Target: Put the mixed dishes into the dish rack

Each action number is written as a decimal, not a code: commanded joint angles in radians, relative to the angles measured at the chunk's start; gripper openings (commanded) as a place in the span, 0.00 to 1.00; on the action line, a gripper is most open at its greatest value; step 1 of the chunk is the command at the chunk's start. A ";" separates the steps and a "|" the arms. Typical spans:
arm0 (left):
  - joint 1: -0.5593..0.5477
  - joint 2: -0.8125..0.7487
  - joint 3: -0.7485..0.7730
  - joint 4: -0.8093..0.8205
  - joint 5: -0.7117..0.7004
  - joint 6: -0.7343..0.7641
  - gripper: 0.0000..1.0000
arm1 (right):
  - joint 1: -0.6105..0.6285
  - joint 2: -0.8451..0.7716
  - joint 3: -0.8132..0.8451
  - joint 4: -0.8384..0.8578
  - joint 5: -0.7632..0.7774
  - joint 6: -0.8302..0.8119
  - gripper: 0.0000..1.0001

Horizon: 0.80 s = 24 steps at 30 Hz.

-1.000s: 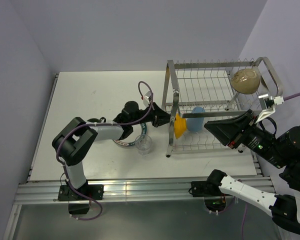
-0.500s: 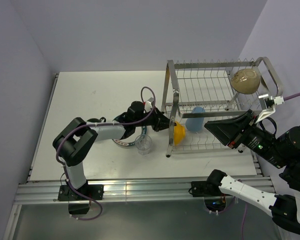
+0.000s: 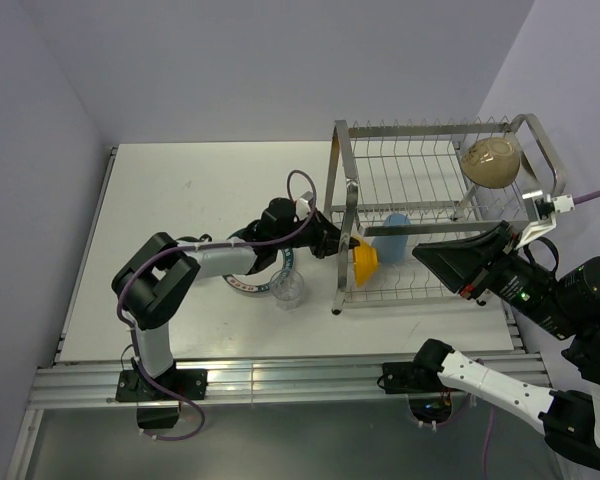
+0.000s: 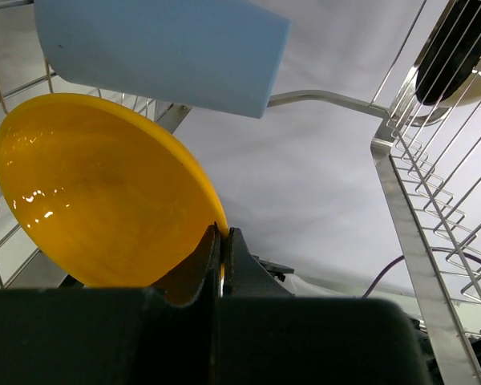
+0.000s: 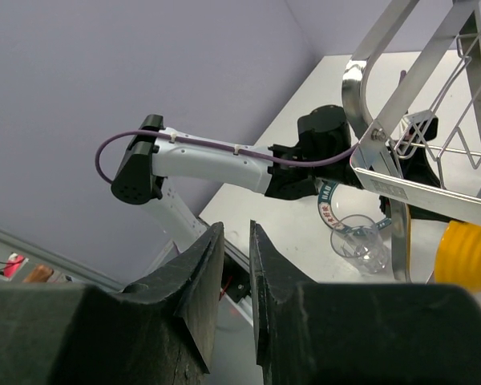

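Note:
My left gripper (image 3: 351,249) (image 4: 222,233) is shut on the rim of the small orange bowl (image 3: 364,263) (image 4: 96,192). It holds the bowl tilted on edge just inside the left end of the dish rack's (image 3: 341,200) lower tier. A light blue tumbler (image 3: 391,238) (image 4: 160,48) lies on that tier right beside the bowl. The beige bowl (image 3: 491,160) rests on the upper tier at the far right. On the table left of the rack stand a clear glass (image 3: 288,288) (image 5: 361,241) and the teal-rimmed plate (image 3: 242,285) (image 5: 330,204). My right gripper (image 3: 414,252) (image 5: 234,228) hovers over the rack's right half, narrowly open and empty.
The left arm (image 3: 210,262) stretches across the table over the plate. The rack's front post (image 3: 338,290) stands next to the bowl and glass. Walls close in behind and on both sides of the white table (image 3: 180,190).
My left gripper has moved the orange bowl only slightly, just past the rack's front post, in the lower tier. The right jaws have narrowed a little.

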 commanded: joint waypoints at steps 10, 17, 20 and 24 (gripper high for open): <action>-0.020 -0.010 0.035 0.050 -0.011 -0.044 0.00 | -0.003 0.008 0.010 0.021 0.007 -0.023 0.25; -0.022 -0.021 -0.022 0.078 -0.039 -0.073 0.00 | -0.002 0.000 -0.001 0.030 0.005 -0.023 0.24; -0.026 -0.020 -0.042 0.114 -0.049 -0.090 0.00 | -0.003 0.003 0.004 0.032 0.004 -0.023 0.23; -0.028 -0.012 -0.071 0.147 -0.060 -0.116 0.00 | -0.003 0.002 0.003 0.032 0.004 -0.023 0.23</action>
